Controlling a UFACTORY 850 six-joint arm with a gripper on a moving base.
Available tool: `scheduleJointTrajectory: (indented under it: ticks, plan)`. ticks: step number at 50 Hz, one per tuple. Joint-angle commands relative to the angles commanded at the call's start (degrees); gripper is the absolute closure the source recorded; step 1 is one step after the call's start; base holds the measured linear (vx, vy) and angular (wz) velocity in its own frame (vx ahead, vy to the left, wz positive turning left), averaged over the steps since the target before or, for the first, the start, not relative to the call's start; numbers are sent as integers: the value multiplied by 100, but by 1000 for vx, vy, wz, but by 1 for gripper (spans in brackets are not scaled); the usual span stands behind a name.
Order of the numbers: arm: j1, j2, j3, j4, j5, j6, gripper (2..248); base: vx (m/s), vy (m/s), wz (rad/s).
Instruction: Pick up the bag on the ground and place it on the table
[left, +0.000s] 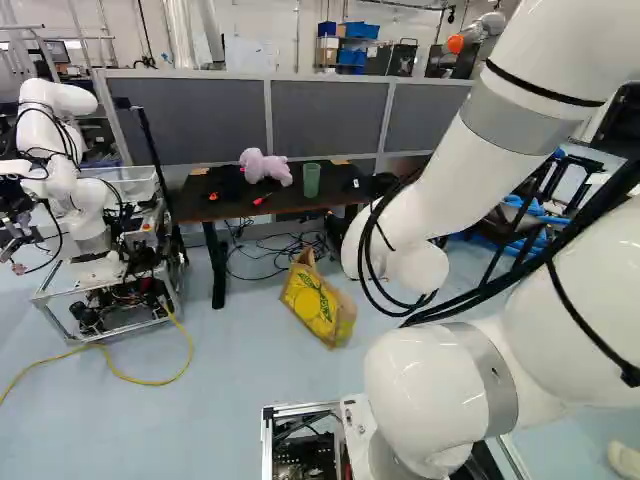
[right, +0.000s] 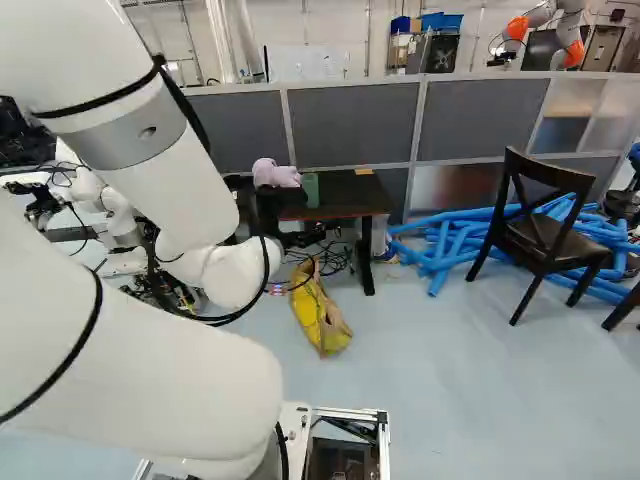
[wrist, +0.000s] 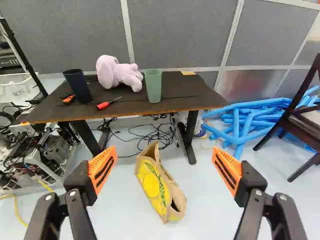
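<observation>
Bag (left: 318, 302), 1 pc, centre of left base view, on floor (left: 225, 420) | tool (wrist: 164, 161) open, empty | done: 0 | left: grasp, lift, set on worktop (wrist: 182, 95)

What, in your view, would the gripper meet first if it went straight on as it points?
The gripper would probably meet the bag, or pass just over it to the cables beneath the table; depth is unclear.

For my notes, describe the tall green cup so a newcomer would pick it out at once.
Before the grey panelled partition stands a long dark-topped table. On it, the tall green cup stands upright next to a lilac plush toy. Its green colour separates it from the near-black cup, which stands on the toy's other side.
</observation>
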Motion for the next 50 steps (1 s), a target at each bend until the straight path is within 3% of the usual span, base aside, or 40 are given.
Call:
scheduleJointTrajectory:
  ticks: [27, 50]
  plan:
    - [0, 0, 0, 0, 0, 0, 3, 123, 1, -15]
    - [0, -173, -147, 0, 0, 0, 3, 34, 0, -4]
